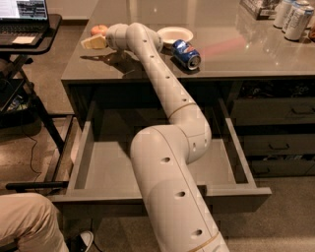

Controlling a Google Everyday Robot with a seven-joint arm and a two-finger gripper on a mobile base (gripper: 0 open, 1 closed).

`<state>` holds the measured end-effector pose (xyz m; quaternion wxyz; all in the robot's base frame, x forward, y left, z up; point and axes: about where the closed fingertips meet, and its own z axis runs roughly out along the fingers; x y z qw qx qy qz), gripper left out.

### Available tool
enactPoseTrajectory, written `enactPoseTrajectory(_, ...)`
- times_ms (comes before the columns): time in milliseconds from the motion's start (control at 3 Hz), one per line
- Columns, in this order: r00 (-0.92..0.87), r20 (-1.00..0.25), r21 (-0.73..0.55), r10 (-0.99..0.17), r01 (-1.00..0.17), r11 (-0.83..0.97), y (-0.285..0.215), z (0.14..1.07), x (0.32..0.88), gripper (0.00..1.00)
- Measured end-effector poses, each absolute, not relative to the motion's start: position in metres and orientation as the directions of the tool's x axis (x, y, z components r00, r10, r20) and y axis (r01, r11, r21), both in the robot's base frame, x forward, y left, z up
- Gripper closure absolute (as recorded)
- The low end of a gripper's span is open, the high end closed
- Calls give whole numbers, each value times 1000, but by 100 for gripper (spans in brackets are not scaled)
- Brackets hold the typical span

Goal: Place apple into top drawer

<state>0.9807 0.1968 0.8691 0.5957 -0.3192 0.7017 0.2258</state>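
Two items sit at far left: an open laptop (pixel 22 11) on a black stand (pixel 29 47), and below it a person's trousered leg (pixel 24 221) with a shoe (pixel 84 240) at the bottom edge.

Grey countertop (pixel 246 54) runs across the upper part. The apple (pixel 99 30) sits on it near the back left corner, red-orange, partly hidden behind the claw. It is on the counter, outside the drawer.

The gripper (pixel 92 43) is right against the apple's near side, pale tip pointing left, low over the counter and casting a shadow on it. The claw is not pinching the fruit, but I cannot tell whether it is spread or pressed together.

The top drawer (pixel 98 172) is pulled fully out under the counter, wide and shallow, grey inside.

The white arm (pixel 167 93) rises from bottom centre, bends over the drawer and reaches up and left across the counter edge to the gripper.

Right of the arm is a white plate (pixel 174 34), with a blue soda can (pixel 187 53) lying on its side just beside it.

Dark drawers (pixel 278 110) with bar handles are stacked below the counter at right. Several upright cans (pixel 293 15) stand at the top right corner.
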Motion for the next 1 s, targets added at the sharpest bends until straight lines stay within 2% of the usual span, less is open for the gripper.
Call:
enactPoseTrajectory(333, -80, -980, -66, -180, -726, 684, 199, 868, 980, 19)
enactPoseTrajectory(1000, -76, -982, -66, -174, -721, 690, 196, 868, 984, 66)
